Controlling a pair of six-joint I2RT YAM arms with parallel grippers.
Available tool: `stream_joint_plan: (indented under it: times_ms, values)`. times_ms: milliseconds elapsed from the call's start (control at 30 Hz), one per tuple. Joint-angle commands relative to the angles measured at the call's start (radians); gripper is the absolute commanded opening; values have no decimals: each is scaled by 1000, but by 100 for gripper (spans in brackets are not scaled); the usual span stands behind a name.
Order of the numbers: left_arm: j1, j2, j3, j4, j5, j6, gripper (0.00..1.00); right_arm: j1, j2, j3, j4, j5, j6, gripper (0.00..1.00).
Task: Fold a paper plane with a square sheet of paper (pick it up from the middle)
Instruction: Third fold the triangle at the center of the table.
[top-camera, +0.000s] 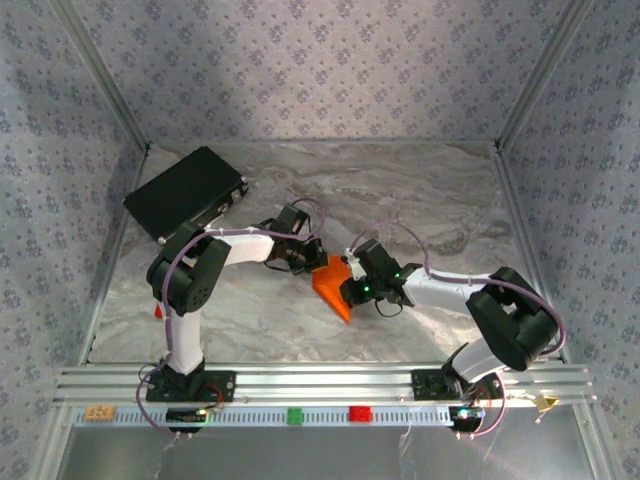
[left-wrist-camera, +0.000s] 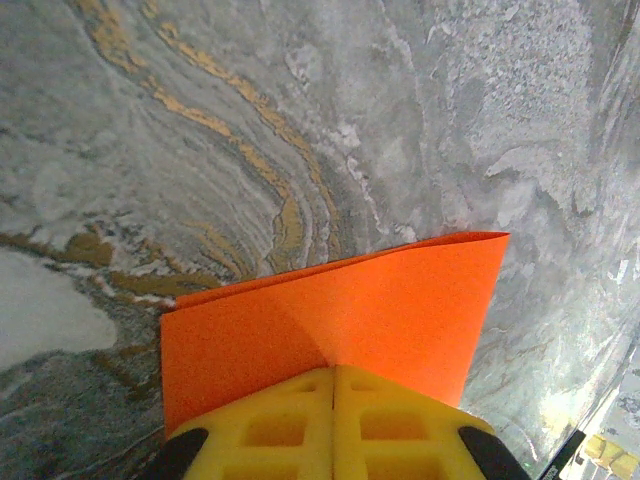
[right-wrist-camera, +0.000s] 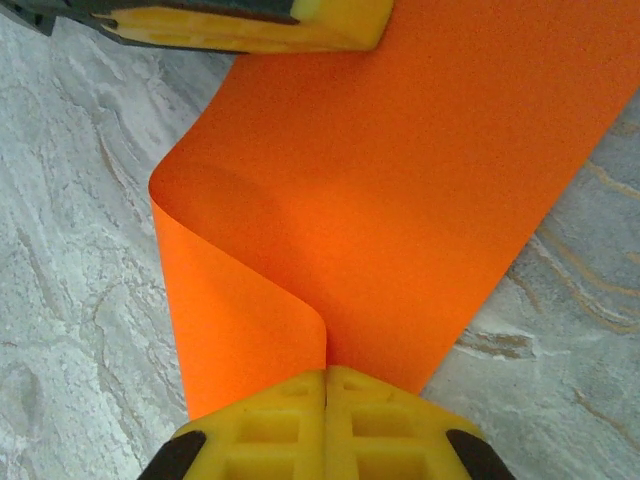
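Orange and thin, the square sheet of paper is held between my two grippers, with the marble table behind it. My left gripper is closed on one edge. My right gripper is closed on the opposite side, where the sheet curls over just ahead of my fingers.

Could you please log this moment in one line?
left gripper: jaws shut on orange paper | right gripper: jaws shut on it | paper: curled
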Motion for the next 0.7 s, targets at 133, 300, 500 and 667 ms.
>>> stream_joint_plan:
  times_ms: [133, 300, 500, 667]
  values:
    - [-3, -3, -21, -46, -34, -4, 6, -6, 16, 23, -18, 25, -9, 2]
    - [-2, -3, -19, -48, -33, -3, 6, -6, 25, 26, -20, 24, -10, 2]
    - [-3, -1, -18, -48, -32, -4, 6, -6, 29, 23, -22, 29, -9, 2]
    - [-3, -1, -19, -48, -32, -4, 6, -5, 35, 19, -25, 30, -8, 2]
